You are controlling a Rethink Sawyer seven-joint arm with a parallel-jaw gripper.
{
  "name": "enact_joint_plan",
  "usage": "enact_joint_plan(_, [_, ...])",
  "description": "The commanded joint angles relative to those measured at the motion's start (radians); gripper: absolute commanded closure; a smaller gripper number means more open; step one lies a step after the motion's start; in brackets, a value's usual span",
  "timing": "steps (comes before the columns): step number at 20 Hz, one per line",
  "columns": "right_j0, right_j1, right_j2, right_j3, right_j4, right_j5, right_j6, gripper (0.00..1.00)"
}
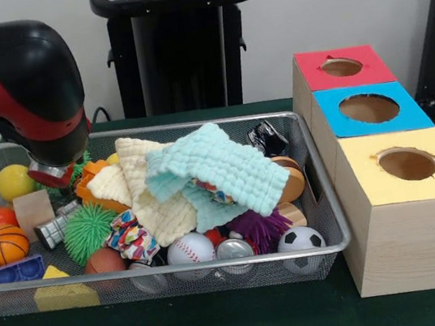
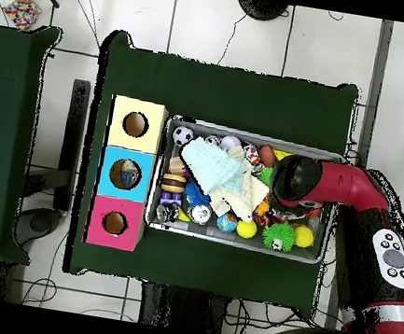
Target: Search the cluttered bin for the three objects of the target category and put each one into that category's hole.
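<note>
Arm [image 1: 20, 78] is down in the bin [image 1: 324, 221], at the end farthest from the box [image 1: 404, 209], and its bulk hides the gripper [image 1: 53, 173]. Can't tell whether the claw is apart, together or clamped on sth; only a red-and-silver bit shows under the black elbow. Target category isn't given, so it's a guess which items count. Balls look likeliest: basketball [image 1: 4, 242] at the bin's far end from the box, baseball [image 1: 189, 249] and soccer ball [image 1: 300, 239] along the near rim, closer to the box. Cloths [image 1: 218, 167] are heaped mid-bin, prob. covering more stuff. Step in hand, I'd say: search/first pick, w/ the arm over the orange toy [image 1: 93, 181] and green spiky ball [image 1: 90, 229]. Overhead, the red, blue and yellow holes [image 2: 127, 174] sit just beside the bin; something may sit in the blue one, unclear. Next: lift clear, confirm a catch, carry across the cloths to the right hole. Risk is snagging cloth.
</note>
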Motion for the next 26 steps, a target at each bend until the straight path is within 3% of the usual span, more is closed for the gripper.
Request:
enact_joint_plan(1, [0.014,0.031,-0.013,0.061,-0.090,-0.081,-0.120,0.00])
enact_joint_plan(12, [0.072,0.056,-0.106,0.005,-0.195,-0.057,-0.025,0.00])
enact_joint_plan(18, [0.081,0.075,-0.117,-0.002,-0.191,-0.067,-0.004,0.00])
enact_joint_plan(26, [0.042,0.136,-0.083,0.003,-0.142,-0.099,-0.050,0.00])
